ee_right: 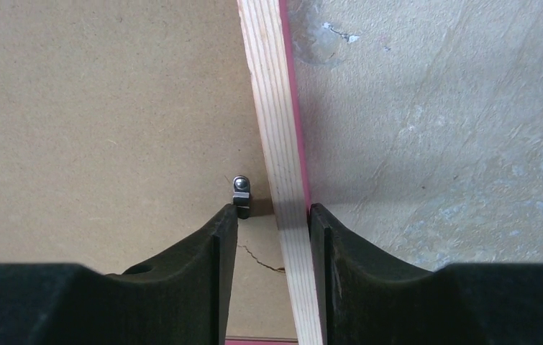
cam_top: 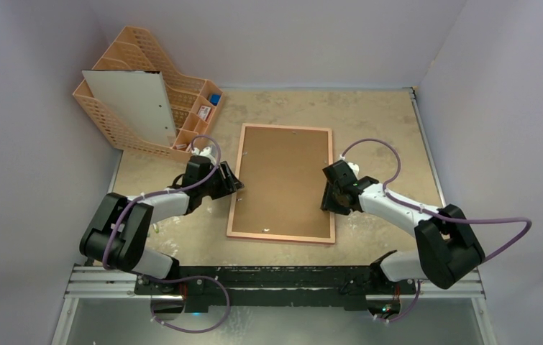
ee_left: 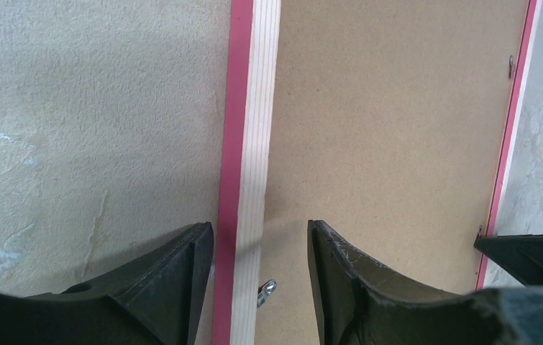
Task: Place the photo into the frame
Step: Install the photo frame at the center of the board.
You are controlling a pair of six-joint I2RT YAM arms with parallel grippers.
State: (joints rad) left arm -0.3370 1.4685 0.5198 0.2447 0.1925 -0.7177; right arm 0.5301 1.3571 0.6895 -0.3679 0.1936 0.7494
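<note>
The frame (cam_top: 279,238) lies face down on the table, pale wood reverse up, with the brown backing board (cam_top: 283,180) set inside it. The photo is hidden. My left gripper (cam_top: 234,185) is open and straddles the left rail (ee_left: 254,108); both fingers of this gripper (ee_left: 259,226) stand apart from the wood, and a small metal clip (ee_left: 266,290) lies between them. My right gripper (cam_top: 329,194) straddles the right rail (ee_right: 272,108). This gripper (ee_right: 273,210) is open: its outer finger rests against the pink edge and its inner finger touches a metal clip (ee_right: 241,188), with a gap to the rail.
An orange desk organiser (cam_top: 182,108) holding a white board (cam_top: 135,108) stands at the back left. The backing board has a small crack (ee_right: 261,260) near the right rail. Beige table surface (cam_top: 376,122) surrounds the frame, and grey walls close in on both sides.
</note>
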